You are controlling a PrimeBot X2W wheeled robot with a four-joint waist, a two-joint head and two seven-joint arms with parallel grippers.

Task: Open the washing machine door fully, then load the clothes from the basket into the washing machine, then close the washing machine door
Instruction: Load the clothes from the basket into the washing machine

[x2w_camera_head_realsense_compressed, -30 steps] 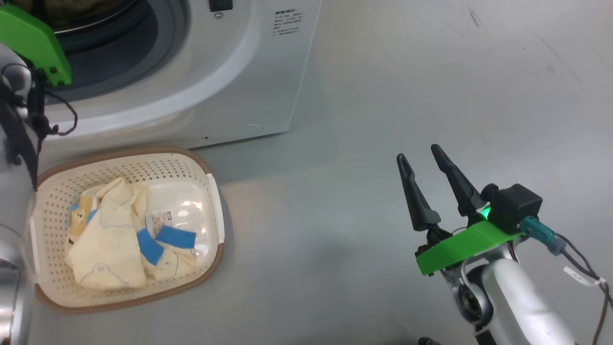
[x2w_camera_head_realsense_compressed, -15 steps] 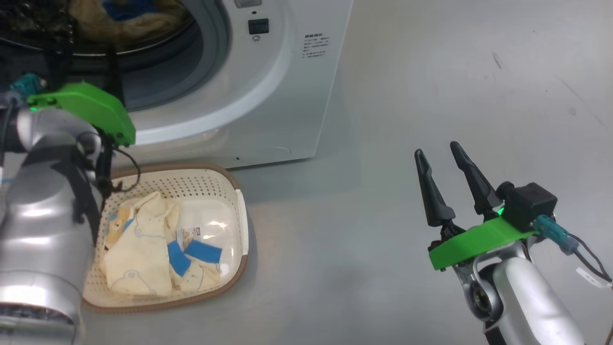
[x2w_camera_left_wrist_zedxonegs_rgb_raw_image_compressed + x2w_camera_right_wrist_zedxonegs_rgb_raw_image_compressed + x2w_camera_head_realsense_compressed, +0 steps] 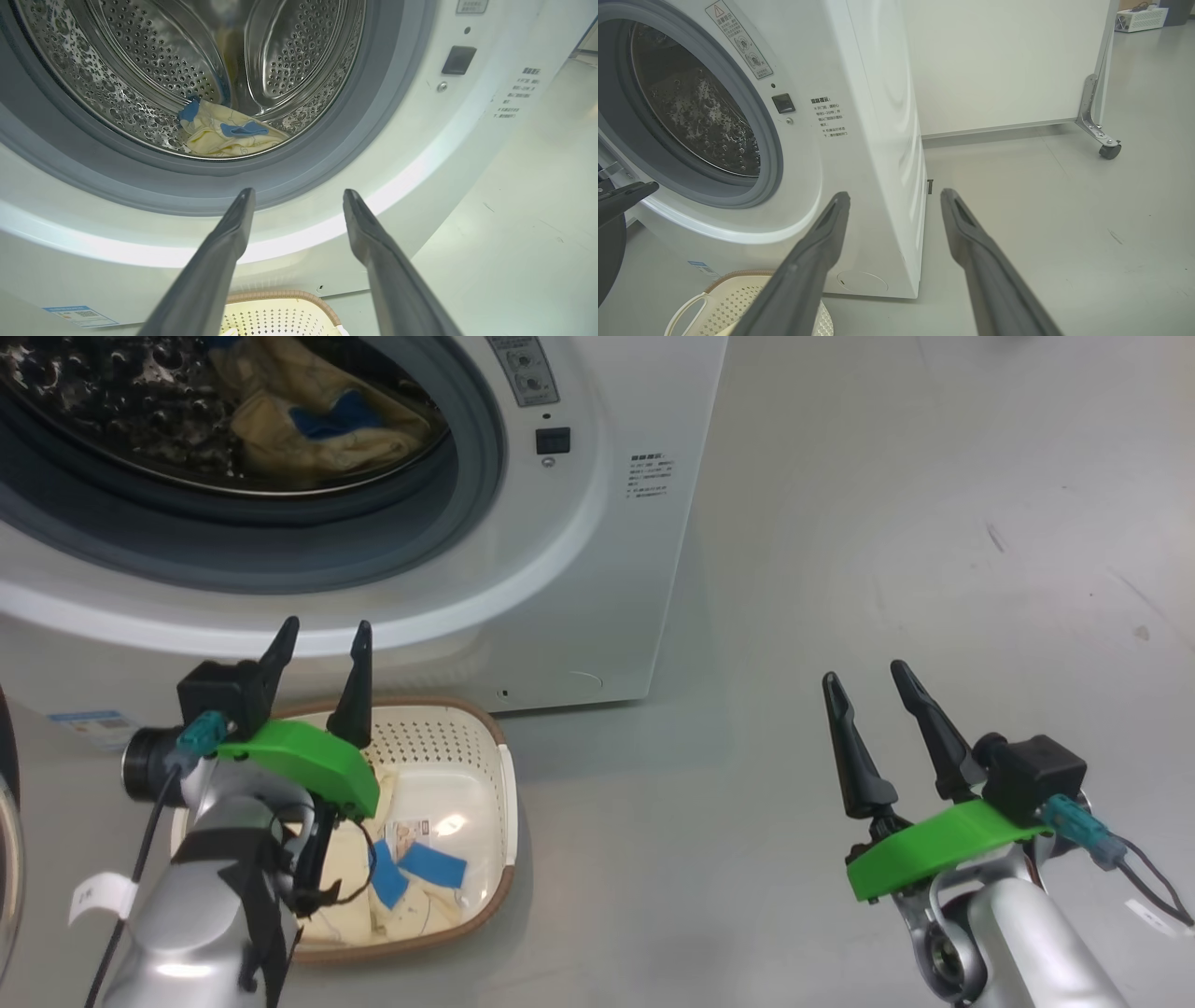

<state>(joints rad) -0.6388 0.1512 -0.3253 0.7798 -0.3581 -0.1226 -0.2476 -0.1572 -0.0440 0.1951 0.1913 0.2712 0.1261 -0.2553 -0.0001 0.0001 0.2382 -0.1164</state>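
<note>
Washing machine: white, round grey-rimmed mouth open and facing near. Warning-triangle sticker right of the mouth. Below it a block of small print, too small to read. Blue sticker low on the front.

Clothes: one cream-yellow garment with blue patches lies on the drum bottom, long axis left-right. More lie in the basket with a label sticker. The basket sits on the floor just near of the machine.

Left gripper is over the basket, fingers spread, empty, pointing far. Right gripper is well right, spread, empty.
</note>
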